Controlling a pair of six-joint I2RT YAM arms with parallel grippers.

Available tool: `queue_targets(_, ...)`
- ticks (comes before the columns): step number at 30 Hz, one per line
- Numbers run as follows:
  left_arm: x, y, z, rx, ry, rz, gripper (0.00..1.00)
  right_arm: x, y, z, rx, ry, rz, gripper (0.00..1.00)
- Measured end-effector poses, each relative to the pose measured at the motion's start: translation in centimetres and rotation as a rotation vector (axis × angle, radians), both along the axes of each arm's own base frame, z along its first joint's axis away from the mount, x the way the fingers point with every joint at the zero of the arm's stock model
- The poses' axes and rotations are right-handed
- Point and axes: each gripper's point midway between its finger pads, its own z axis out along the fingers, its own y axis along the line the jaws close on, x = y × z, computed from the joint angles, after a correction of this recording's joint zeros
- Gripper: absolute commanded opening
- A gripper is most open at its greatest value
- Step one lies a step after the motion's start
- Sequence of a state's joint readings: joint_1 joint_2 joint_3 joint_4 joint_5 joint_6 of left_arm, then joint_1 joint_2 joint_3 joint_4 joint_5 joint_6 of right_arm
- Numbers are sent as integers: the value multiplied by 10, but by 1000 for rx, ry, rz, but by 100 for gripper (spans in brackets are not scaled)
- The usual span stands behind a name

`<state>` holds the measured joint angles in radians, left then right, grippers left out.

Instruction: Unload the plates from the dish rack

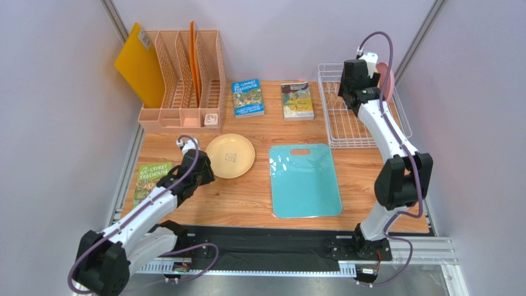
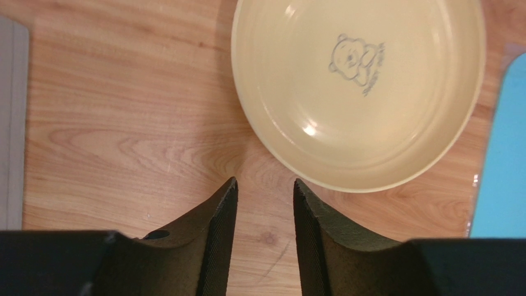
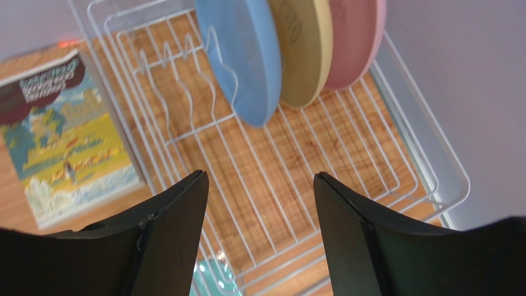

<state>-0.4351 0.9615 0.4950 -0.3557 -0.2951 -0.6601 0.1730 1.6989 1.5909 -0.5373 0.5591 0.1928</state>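
A cream-yellow plate (image 1: 230, 155) with a bear logo lies flat on the table, and it also shows in the left wrist view (image 2: 358, 92). My left gripper (image 2: 264, 185) is open and empty just beside its near-left rim, at the plate's left in the top view (image 1: 207, 169). The white wire dish rack (image 1: 346, 132) stands at the back right. In the right wrist view a grey-blue plate (image 3: 247, 55), a tan plate (image 3: 305, 49) and a pink plate (image 3: 358, 37) stand upright in the rack (image 3: 271, 154). My right gripper (image 3: 259, 179) is open and empty above the rack, short of the grey-blue plate.
A teal cutting board (image 1: 304, 180) lies between the arms. Two books (image 1: 247, 97) (image 1: 297, 100) lie at the back, and a third (image 1: 150, 179) lies under my left arm. A peach file organizer (image 1: 185, 80) and an orange board (image 1: 141, 71) stand at the back left.
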Motion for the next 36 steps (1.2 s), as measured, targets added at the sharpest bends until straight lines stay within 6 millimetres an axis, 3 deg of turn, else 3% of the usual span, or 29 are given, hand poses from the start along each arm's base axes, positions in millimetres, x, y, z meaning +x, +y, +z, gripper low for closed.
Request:
queue_targets(5,11,-5,40,-25,-128,-40,52,59,-31,2,-64,-29,-54,67)
queue_targets(9,23,-14,68,-35,-206,-95,54,99,-36,-13,-142,-7,-30,60)
queue_targets(13,31,-21,80,-32,-245,-139,54,123,-36,-32,-205,31,0,55)
queue_targets(20,38,-27,69,-17,-217,-176,54,133,-49,-34,-320,59,-18,53)
queue_targets(34,41,-31,66,-15,-215,-198,54,131,-63,-36,-434,111,-45,9)
queue_targets(36,41,-31,67,-14,-216,-198,54,130,-65,-36,-449,123,-41,13)
